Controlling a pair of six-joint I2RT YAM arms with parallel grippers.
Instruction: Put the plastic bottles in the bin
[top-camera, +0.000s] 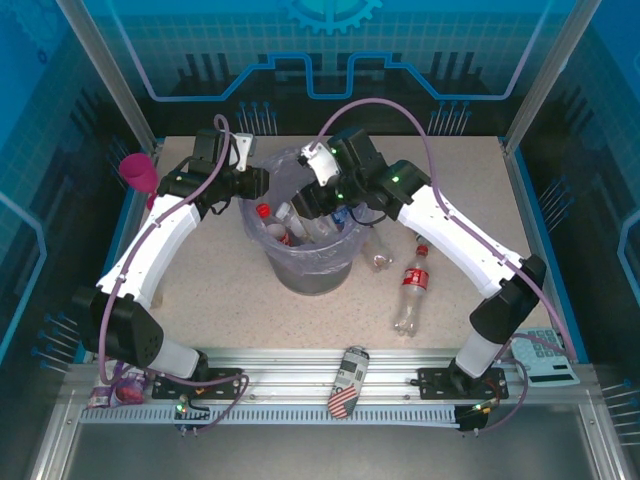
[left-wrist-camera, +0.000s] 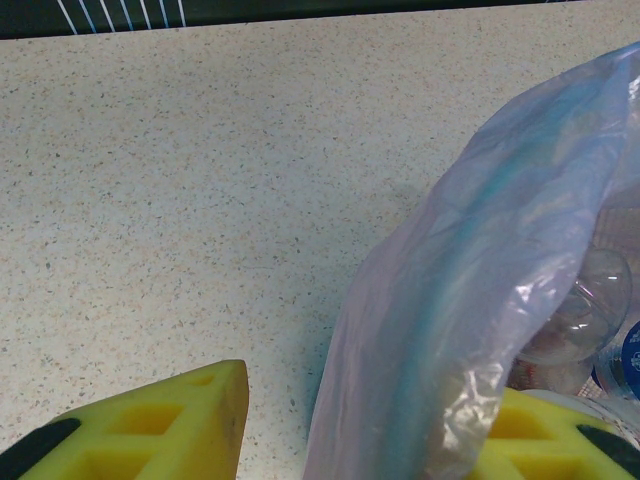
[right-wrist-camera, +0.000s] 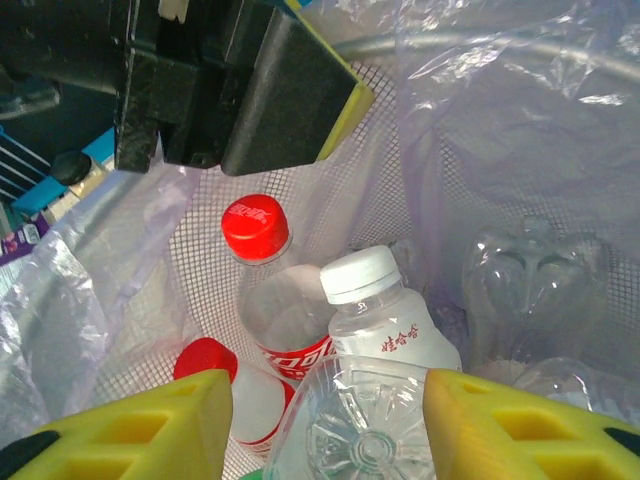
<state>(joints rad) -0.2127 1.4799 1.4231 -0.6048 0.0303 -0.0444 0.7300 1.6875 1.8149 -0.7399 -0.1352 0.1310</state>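
Right wrist: pincer (right-wrist-camera: 330, 425) part-open, empty

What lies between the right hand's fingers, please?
In the right wrist view, nothing sits between the right hand's yellow fingers, above the bin.

The bag (left-wrist-camera: 470, 300) is covering the left gripper's (left-wrist-camera: 370, 440) right finger (left-wrist-camera: 540, 445). Below the right gripper (right-wrist-camera: 325, 430), the frame edge is cropping a bottle (right-wrist-camera: 350, 430); its label is staying unseen.
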